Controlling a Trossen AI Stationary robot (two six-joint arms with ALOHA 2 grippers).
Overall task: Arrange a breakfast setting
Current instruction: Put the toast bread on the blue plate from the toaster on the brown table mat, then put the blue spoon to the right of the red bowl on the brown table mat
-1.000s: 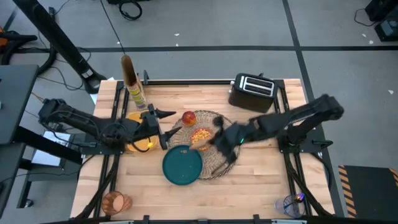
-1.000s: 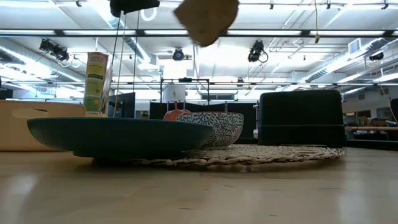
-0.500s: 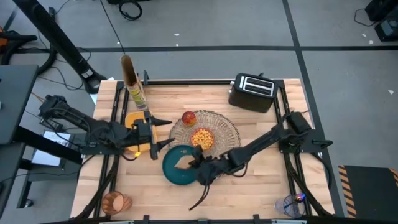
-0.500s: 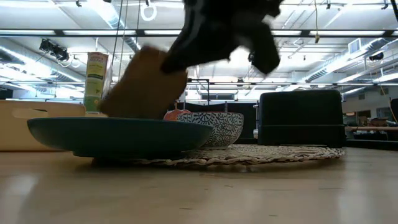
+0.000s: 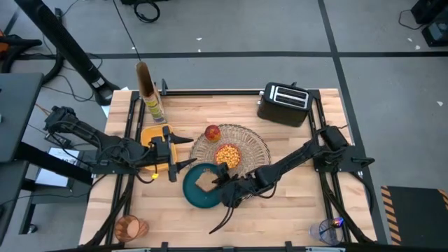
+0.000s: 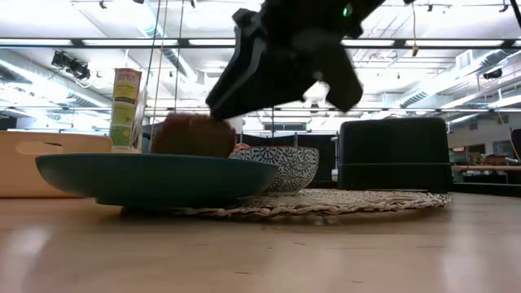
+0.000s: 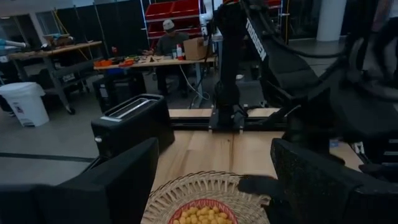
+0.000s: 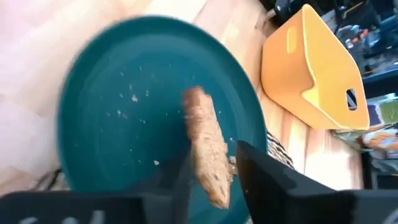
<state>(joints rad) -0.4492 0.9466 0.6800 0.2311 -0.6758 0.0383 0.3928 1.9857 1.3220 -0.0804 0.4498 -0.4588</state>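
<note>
Brown toast (image 8: 206, 148) is being released from my right gripper's (image 8: 211, 163) fingers onto the teal plate (image 5: 197, 194); next I'd lift clear, while the left gripper (image 5: 183, 150), fingers spread, waits beside the placemat (image 5: 255, 143).

Woven straw placemat (image 5: 253, 145) — wooden table (image 5: 294, 196)

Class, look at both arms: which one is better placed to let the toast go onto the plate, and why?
Probably the right. Its tool is over the teal plate with the toast between its fingers; the left tool waits open beside the yellow holder.
</note>
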